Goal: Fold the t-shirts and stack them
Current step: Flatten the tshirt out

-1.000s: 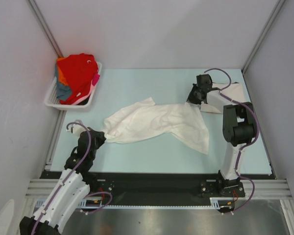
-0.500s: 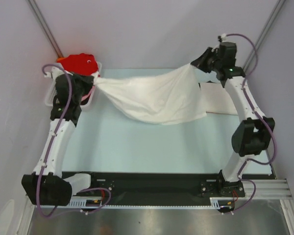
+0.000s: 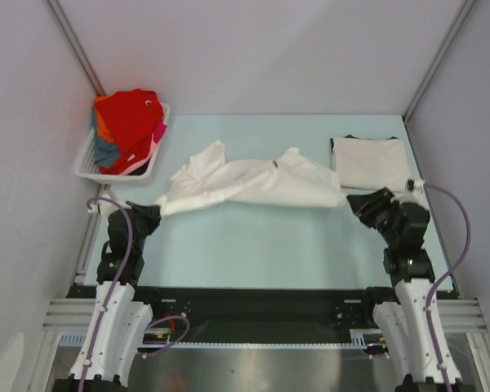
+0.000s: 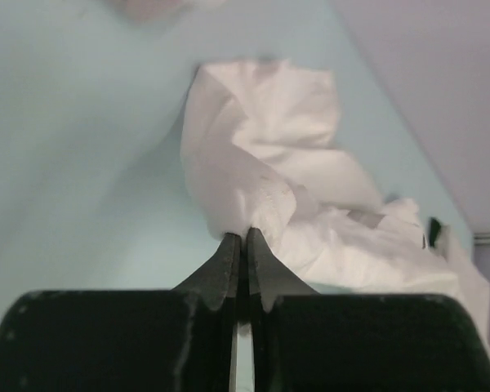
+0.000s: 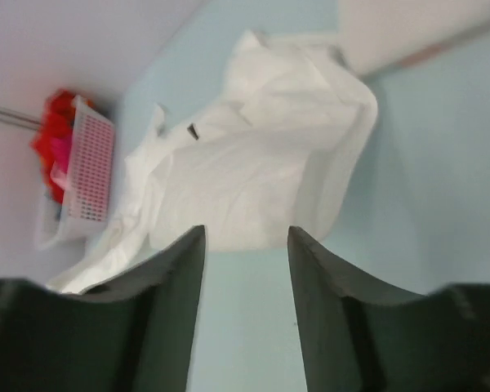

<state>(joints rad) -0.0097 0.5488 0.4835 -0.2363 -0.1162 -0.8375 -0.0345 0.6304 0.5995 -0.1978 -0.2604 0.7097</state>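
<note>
Pale-blue table [image 3: 269,245], rumpled off-white t-shirt [image 3: 253,184]

A red cloth t-shirt [image 3: 131,114] heaped in the white slatted plastic basket [image 3: 86,159] covers most of the garments beneath, leaving only slivers of orange cloth [image 3: 99,126], blue-grey cloth [image 3: 106,151] and pink cloth [image 3: 158,132]. From the right wrist the basket is a blur, and the folded white t-shirt [image 5: 408,24] is cut off at the top right corner. The pinched edge of the crumpled off-white cloth t-shirt [image 4: 261,147] vanishes between the closed fingers of the left claw [image 4: 243,237]; its small dark mark [image 3: 275,164] is too small to read.
</note>
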